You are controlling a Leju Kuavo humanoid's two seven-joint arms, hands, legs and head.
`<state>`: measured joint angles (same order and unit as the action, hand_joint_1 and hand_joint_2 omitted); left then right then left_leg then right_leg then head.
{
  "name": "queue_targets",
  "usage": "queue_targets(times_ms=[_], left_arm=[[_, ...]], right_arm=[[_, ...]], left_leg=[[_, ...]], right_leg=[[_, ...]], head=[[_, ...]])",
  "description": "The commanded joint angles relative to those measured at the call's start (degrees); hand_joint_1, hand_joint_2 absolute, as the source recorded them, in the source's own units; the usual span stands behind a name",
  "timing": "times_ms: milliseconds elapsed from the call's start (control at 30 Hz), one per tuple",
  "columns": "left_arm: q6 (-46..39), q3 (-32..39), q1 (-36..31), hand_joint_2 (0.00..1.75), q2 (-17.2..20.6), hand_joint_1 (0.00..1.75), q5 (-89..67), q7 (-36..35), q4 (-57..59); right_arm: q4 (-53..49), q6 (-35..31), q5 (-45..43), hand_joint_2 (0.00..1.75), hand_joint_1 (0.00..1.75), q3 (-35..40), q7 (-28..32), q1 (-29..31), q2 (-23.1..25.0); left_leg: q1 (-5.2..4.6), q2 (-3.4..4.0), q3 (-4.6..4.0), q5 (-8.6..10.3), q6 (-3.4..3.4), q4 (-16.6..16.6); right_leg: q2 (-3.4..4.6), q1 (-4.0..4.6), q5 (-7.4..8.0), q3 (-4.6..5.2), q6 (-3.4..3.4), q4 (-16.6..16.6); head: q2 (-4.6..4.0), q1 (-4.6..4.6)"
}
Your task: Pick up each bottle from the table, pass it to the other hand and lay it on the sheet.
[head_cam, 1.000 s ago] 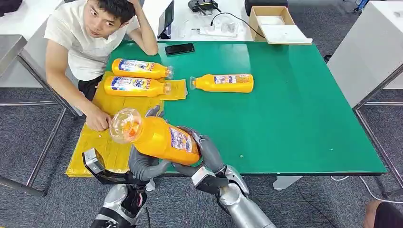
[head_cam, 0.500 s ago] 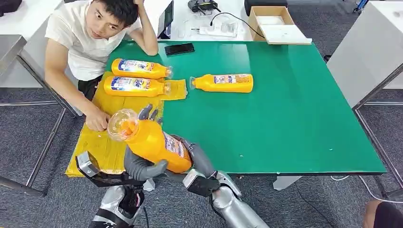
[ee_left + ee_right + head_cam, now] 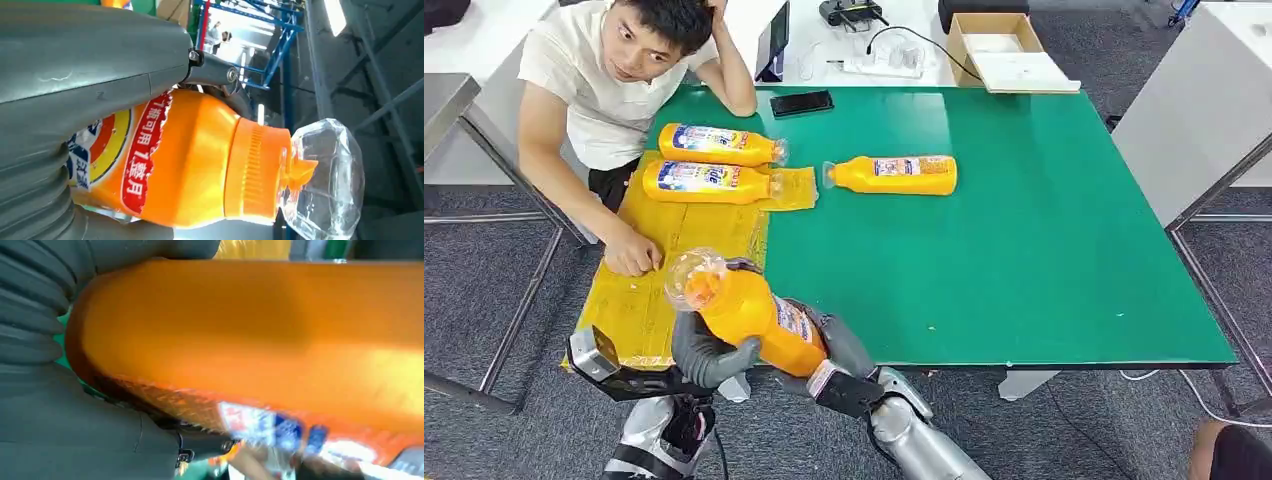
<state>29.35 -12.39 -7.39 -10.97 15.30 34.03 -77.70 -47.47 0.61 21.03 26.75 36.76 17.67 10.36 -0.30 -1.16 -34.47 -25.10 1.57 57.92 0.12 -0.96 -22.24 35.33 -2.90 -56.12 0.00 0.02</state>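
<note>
- Held bottle (image 3: pixel 749 313): I have it lower and nearer the robot than a second ago, above the table's near edge beside the sheet (image 3: pixel 639 300).
- Left hand (image 3: pixel 709 352) and right hand (image 3: pixel 839 345): both grasp it; handover unfinished.

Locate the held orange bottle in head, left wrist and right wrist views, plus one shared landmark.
Head view: held bottle at lower left, over the table's near edge, clear cap toward the person.
Left wrist view: fills the centre, clear cap at the picture's right.
Right wrist view: blurred orange body across the upper frame.
Shared landmark: the bottle's printed label, seen in all three.
</note>
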Motion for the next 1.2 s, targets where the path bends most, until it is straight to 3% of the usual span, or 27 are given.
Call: queue_targets(times_ms=[33, 233, 400, 433, 500, 667, 733, 800, 867, 1000, 1100, 1200], left_arm=[[-6.63, -1.93, -2.12, 1.75, 3.91, 1.75, -6.39, -3.05, 4.29], [-4.96, -2.67, -1.02, 1.75, 5.67, 1.75, -6.72, -5.65, 4.96], [-10.99, -2.93, -1.74, 1.75, 5.43, 1.75, -11.19, -6.93, 6.25], [-13.68, -2.92, -2.11, 1.75, 5.49, 1.75, -13.62, -6.33, 5.9], [-25.36, -2.57, -3.83, 1.75, 6.03, 1.75, -24.21, -4.6, 2.99], [-26.24, -2.1, -4.63, 1.75, 6.41, 1.75, -25.16, -6.39, 0.34], [-31.71, -2.29, -4.86, 1.75, 7.01, 1.75, -31.1, -4.66, -1.14], [-39.15, -3.87, -7.02, 1.75, 10.08, 1.75, -42.11, -7.03, -3.63], [-39.44, -4.68, -9.73, 1.75, 12.63, 1.75, -47.37, -10.34, -3.64], [-39.67, -5.23, -10.61, 1.75, 13.51, 1.75, -49.49, -10.95, -2.7], [-40.39, -7.35, -16.17, 1.75, 16.58, 1.75, -56.36, -14.01, 1.05], [-31.01, -10.82, -23.17, 1.75, 18.91, 1.75, -57.7, -16.63, 6.74]], right_arm=[[-3.03, -3.87, 1.95, 1.75, 0.0, -0.54, -0.24, -3.3, -3.06], [-7.23, -4.76, 0.9, 1.75, 0.0, -4.7, 1.1, -4.5, -3.47], [-10.78, -5.19, 0.42, 1.75, 0.0, -6.83, 1.46, -5.64, -3.68], [-11.4, -5.49, 0.53, 0.0, 0.0, -7.01, 1.57, -5.87, -3.8], [-14.04, -7.77, 1.43, 0.0, 0.0, -8.21, 1.87, -7.22, -4.53], [-15.58, -7.7, 1.49, 0.0, 0.0, -8.67, 1.79, -7.85, -4.94], [-15.6, -9.53, 2.51, 0.0, 0.0, -9.26, 1.69, -7.92, -5.03], [-16.7, -12.18, 3.58, 0.0, 0.0, -10.77, 1.55, -8.24, -5.62], [-17.2, -12.42, 3.37, 0.0, 0.0, -12.56, 1.51, -8.45, -5.88], [-17.27, -13.1, 3.9, 0.0, 0.0, -12.84, 1.77, -8.49, -5.85], [-18.16, -13.5, 3.77, 0.0, 0.0, -14.37, 2.31, -9.46, -5.85], [-18.34, -13.14, 2.6, 0.0, 0.0, -15.95, 3.01, -10.18, -5.66]], left_leg=[[0.03, -0.03, 0.18, -0.04, -0.08, -0.06], [0.01, 0.06, 0.23, -0.09, -0.1, -0.07], [0.06, 0.11, 0.28, -0.13, -0.14, -0.03], [0.06, 0.07, 0.32, -0.13, -0.15, -0.03], [0.04, 0.02, 0.21, -0.08, -0.12, -0.03], [0.05, -0.06, 0.02, -0.03, -0.08, 0.02], [0.06, 0.06, 0.22, -0.14, -0.13, 0.03], [0.02, 0.02, 0.06, -0.04, -0.06, -0.02], [0.07, 0.02, 0.08, -0.08, -0.1, 0.03], [0.05, -0.02, 0.02, -0.02, -0.09, 0.01], [0.07, 0.04, 0.07, -0.05, -0.11, 0.01], [0.13, -0.22, 0.04, -0.02, -0.15, 0.08]], right_leg=[[-0.11, 0.04, -0.07, -0.21, 0.09, 0.06], [-0.03, 0.03, -0.1, -0.23, 0.12, 0.03], [-0.02, 0.08, -0.11, -0.3, 0.16, 0.03], [-0.06, 0.08, -0.13, -0.34, 0.17, 0.03], [-0.09, 0.06, -0.09, -0.24, 0.13, 0.04], [-0.13, 0.06, -0.07, -0.06, 0.09, -0.02], [-0.07, 0.08, -0.15, -0.24, 0.15, -0.04], [-0.05, 0.03, -0.05, -0.09, 0.07, 0.01], [-0.08, 0.08, -0.08, -0.12, 0.11, -0.01], [-0.08, 0.06, -0.04, -0.04, 0.1, -0.02], [-0.07, 0.08, -0.05, -0.11, 0.11, 0.0], [-0.33, 0.14, -0.11, -0.14, 0.15, -0.06]], head=[[0.0, 0.02], [-0.02, 0.0], [0.0, 0.02], [0.0, 0.02], [-0.02, 0.02], [0.0, 0.02], [-0.02, 0.02], [0.0, 0.0], [-0.02, 0.02], [0.0, 0.0], [0.0, 0.0], [0.0, 0.02]])
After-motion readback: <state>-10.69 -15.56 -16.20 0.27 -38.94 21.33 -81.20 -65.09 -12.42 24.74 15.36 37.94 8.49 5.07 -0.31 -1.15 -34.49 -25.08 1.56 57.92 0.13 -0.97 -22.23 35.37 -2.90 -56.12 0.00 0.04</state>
